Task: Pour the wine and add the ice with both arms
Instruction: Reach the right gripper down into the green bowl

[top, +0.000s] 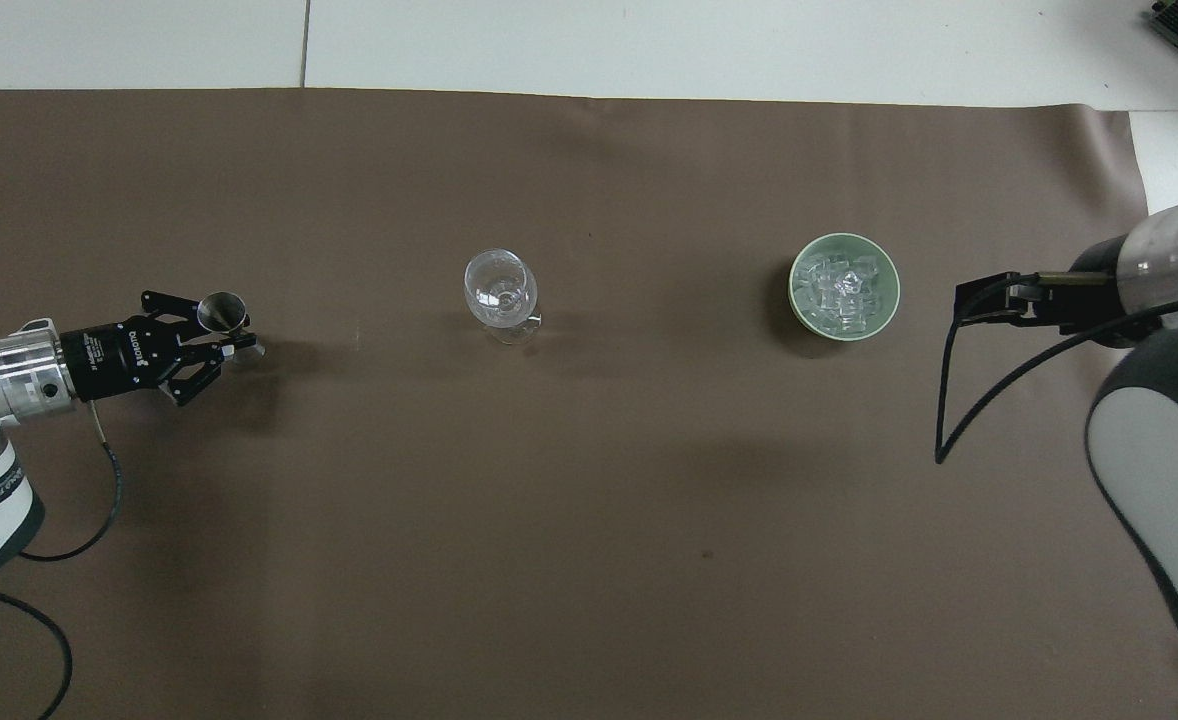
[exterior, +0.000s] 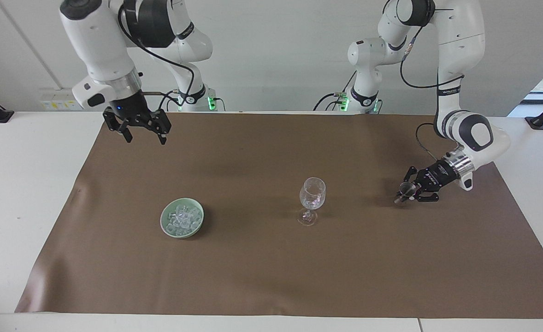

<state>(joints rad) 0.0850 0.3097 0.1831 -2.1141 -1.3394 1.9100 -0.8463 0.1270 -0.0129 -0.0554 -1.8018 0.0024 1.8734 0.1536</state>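
- A brown mat (exterior: 271, 258) covered your white worktop (exterior: 18, 193).
- Your right end effector (exterior: 143, 136) hung unclenched, empty, above the mat; the ice (exterior: 182, 218) lay in a green bowl (exterior: 165, 226) below it, toward the wine glass (exterior: 312, 195).
- Your left end effector (exterior: 403, 195) was clenched on a small metal cup (top: 221, 311), low over the mat, well apart from the ice.

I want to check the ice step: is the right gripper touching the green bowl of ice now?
Apart. In the facing view the right gripper hangs open above the brown cloth, with bare cloth between it and the green bowl.
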